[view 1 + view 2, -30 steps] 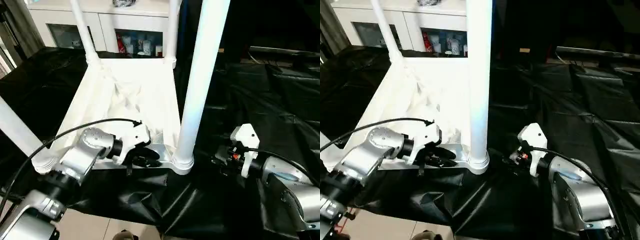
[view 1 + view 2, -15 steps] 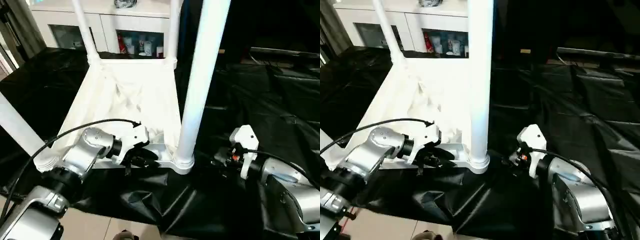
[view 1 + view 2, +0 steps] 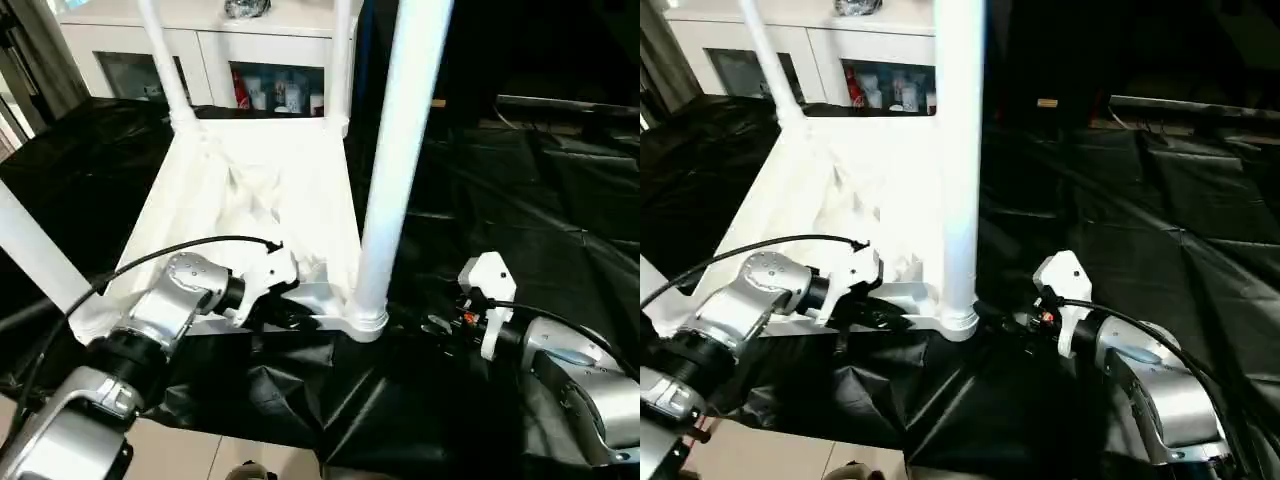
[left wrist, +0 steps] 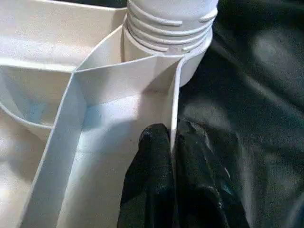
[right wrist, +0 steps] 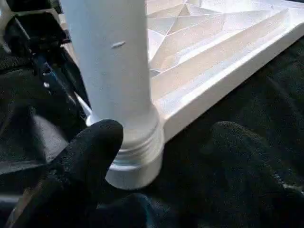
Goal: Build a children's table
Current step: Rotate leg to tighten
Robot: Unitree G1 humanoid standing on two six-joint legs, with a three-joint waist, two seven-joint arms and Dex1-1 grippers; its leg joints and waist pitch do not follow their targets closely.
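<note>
**Left jaws pinched on the tabletop rim, near-right leg standing in its socket**

You are working on a black cloth (image 3: 520, 190) that covers the whole bench, with a white cabinet (image 3: 250, 50) behind it at the far side. The tabletop (image 3: 260, 200) lies upside down in the left-centre of that cloth, ribbed underside up. Four legs rise from its corners: the far-left leg (image 3: 165, 60), the far-right leg (image 3: 342, 50), the near-left leg (image 3: 35, 255) leaning out to the left, and the near-right leg (image 3: 395, 150), which stands closest to you and looks the least settled.

Your left gripper (image 4: 172, 156) sits on the near edge of the tabletop, just left of the near-right corner socket (image 3: 365, 325). Its jaws are closed on the thin upright rim (image 4: 174, 109), one finger inside and one outside. Your right gripper (image 5: 166, 142) waits on the cloth just right of that same socket, jaws wide apart and holding nothing; both fingers are clear of the leg's threaded collar.

My reading is that you are on the last leg, seating it while the left side steadies the tabletop. Threads are exposed above the socket in the left wrist view, so it probably needs more turning or pressing. Next, close the right jaws around the leg low down, keep the left pinch firm, and drive the leg straight so it does not bind.
</note>
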